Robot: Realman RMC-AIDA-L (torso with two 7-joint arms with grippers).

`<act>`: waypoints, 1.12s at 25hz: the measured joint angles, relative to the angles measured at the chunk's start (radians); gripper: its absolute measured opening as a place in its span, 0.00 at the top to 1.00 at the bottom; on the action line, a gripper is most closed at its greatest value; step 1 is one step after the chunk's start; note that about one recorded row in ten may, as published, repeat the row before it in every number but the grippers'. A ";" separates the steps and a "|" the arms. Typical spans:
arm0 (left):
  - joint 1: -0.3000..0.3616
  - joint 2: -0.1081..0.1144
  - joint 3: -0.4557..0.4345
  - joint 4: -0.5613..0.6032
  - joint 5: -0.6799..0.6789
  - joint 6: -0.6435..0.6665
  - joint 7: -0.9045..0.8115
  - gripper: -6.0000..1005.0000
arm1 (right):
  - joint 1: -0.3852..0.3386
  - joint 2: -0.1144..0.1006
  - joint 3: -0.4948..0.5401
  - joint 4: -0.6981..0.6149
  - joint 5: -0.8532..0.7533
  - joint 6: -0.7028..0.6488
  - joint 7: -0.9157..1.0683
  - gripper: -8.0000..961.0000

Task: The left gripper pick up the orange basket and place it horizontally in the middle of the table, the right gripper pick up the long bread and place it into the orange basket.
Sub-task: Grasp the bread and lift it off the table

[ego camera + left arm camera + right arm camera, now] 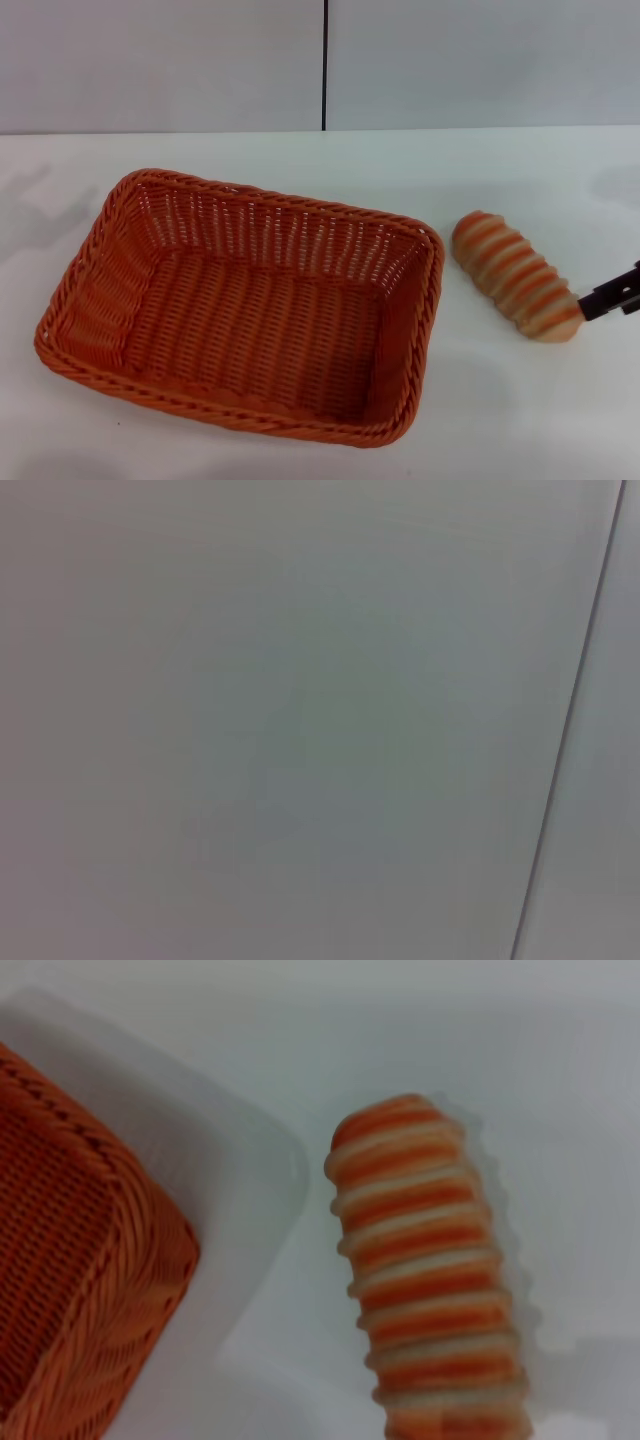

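Observation:
The orange basket [245, 300] lies empty in the middle of the white table [500, 420], long side across. To its right rests the long bread [515, 276], striped orange-brown and cream, angled away from the basket. My right gripper [612, 295] shows only as black tips at the right edge, touching the bread's near end. In the right wrist view the long bread [425, 1270] fills the centre, with a corner of the orange basket [80, 1260] beside it. The left gripper is out of view; its wrist camera sees only a plain grey wall.
A grey wall with a dark vertical seam [324, 65] rises behind the table. A bare strip of table separates basket and bread.

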 joint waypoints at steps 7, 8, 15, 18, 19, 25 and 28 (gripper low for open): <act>0.014 -0.002 -0.001 -0.008 -0.001 0.019 0.034 0.19 | 0.026 -0.001 -0.006 0.166 0.003 0.109 -0.022 0.30; 0.014 -0.002 -0.001 -0.010 -0.001 0.021 0.034 0.19 | 0.026 -0.001 -0.006 0.166 0.003 0.109 -0.022 0.30; 0.016 -0.002 -0.001 -0.018 -0.002 0.022 0.034 0.19 | 0.040 -0.003 -0.007 0.244 0.000 0.169 -0.031 0.30; 0.016 -0.003 -0.001 -0.026 -0.003 0.023 0.034 0.19 | 0.041 -0.007 -0.007 0.261 -0.001 0.184 -0.028 0.31; 0.016 -0.003 -0.001 -0.026 -0.003 0.023 0.034 0.19 | 0.040 -0.008 -0.005 0.264 -0.001 0.185 -0.028 0.32; 0.012 -0.003 -0.001 -0.043 -0.004 0.023 0.034 0.19 | 0.037 -0.017 0.002 0.266 0.001 0.185 -0.032 0.36; 0.008 -0.002 -0.001 -0.046 -0.005 0.023 0.033 0.19 | 0.035 -0.019 0.004 0.266 0.004 0.185 -0.041 0.40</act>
